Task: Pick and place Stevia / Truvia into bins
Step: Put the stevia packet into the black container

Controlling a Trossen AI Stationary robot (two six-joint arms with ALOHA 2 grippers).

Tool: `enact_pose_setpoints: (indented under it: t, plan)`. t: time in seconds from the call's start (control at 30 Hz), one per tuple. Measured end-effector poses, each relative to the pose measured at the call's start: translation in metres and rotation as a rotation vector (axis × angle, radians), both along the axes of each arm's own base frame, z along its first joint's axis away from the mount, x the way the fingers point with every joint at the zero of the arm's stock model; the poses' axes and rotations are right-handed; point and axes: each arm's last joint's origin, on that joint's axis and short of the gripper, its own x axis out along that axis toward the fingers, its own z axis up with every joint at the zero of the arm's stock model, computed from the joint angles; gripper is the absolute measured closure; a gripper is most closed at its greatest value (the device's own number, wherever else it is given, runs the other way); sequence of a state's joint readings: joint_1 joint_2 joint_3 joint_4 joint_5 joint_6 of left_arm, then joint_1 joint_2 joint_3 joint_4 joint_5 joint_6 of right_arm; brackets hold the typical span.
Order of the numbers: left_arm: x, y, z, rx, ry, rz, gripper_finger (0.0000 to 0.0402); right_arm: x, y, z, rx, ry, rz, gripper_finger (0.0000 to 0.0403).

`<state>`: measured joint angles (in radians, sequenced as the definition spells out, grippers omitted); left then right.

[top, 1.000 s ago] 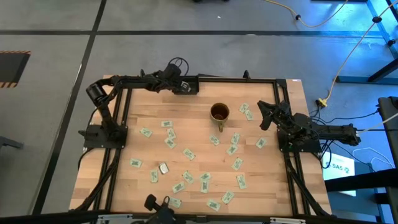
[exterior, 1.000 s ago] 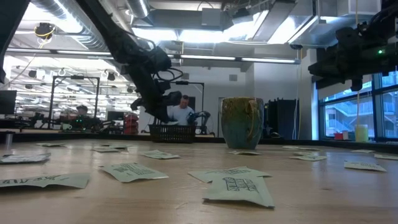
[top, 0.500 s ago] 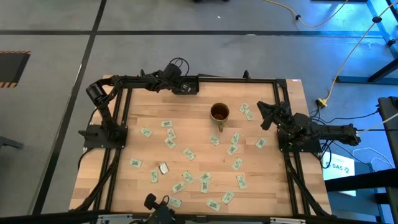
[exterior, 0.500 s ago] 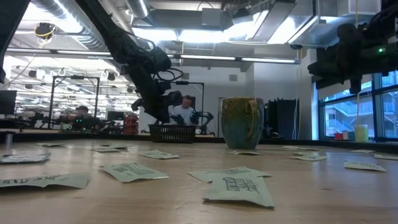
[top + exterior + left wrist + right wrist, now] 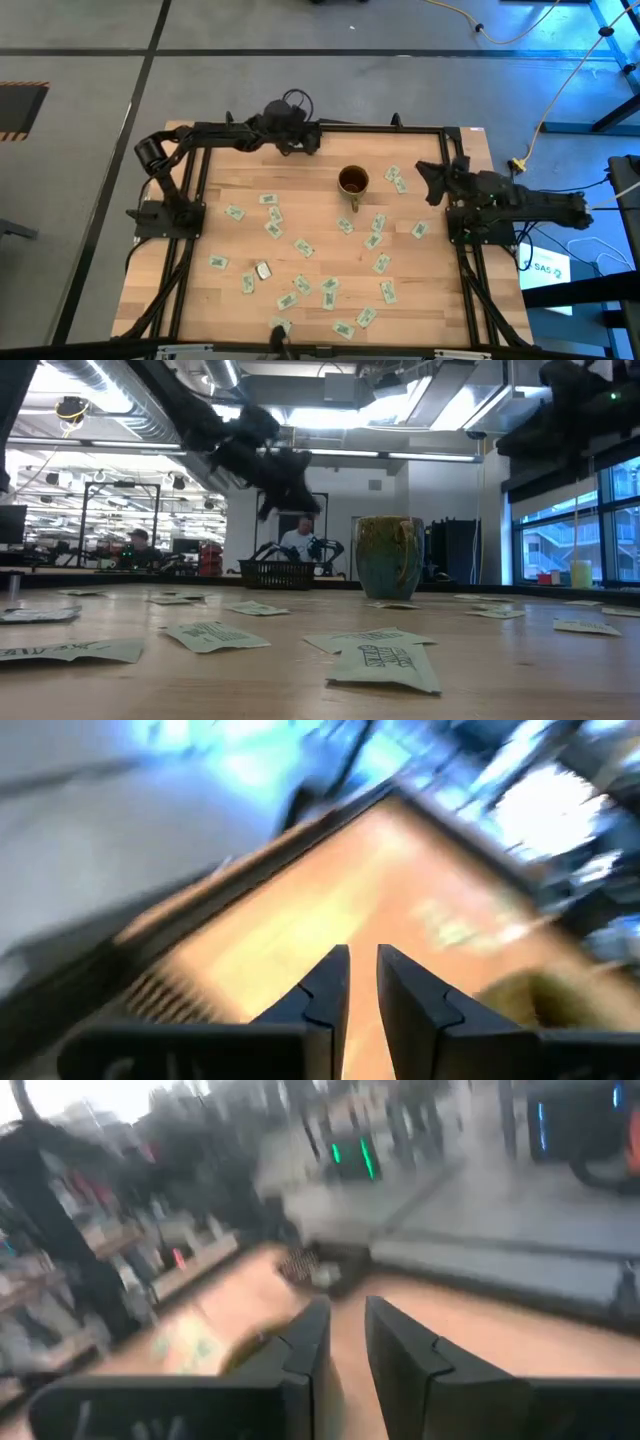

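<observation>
The left gripper (image 5: 305,141) hovered over the black tray (image 5: 277,574), jaws narrowly parted (nothing between them); right gripper (image 5: 432,180) likewise, empty, beside the mug (image 5: 352,181).

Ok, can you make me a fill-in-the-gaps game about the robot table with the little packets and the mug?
1. The mug stands on the ____ table.
2. The little packets have ____ print.
3. The black tray sits at the table's far edge, under the ____ gripper.
4. The right gripper holds ____.

Missing words: wooden; green; left; nothing
</observation>
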<state>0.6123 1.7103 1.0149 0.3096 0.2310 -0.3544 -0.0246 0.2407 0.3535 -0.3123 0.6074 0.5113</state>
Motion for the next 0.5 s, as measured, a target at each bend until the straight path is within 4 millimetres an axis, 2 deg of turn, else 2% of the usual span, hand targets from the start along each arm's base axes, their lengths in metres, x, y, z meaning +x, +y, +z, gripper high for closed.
enact_pose_setpoints:
  t: [0.13,0.27,0.4,0.5]
  plan:
    - [0.009,-0.019,0.027,0.079,-0.161,-0.119,0.0354,0.013,-0.002,0.017,0.159,0.151,-0.053,0.0331]
    - [0.012,-0.04,0.049,0.117,-0.239,-0.201,0.0355,0.038,-0.009,0.03,0.245,0.323,-0.052,0.0331]
    - [0.014,-0.058,0.061,0.128,-0.265,-0.246,0.0355,0.067,-0.027,0.032,0.382,0.46,-0.113,0.0331]
    - [0.016,-0.07,0.067,0.133,-0.28,-0.278,0.0354,0.081,-0.047,0.023,0.479,0.61,-0.166,0.0331]
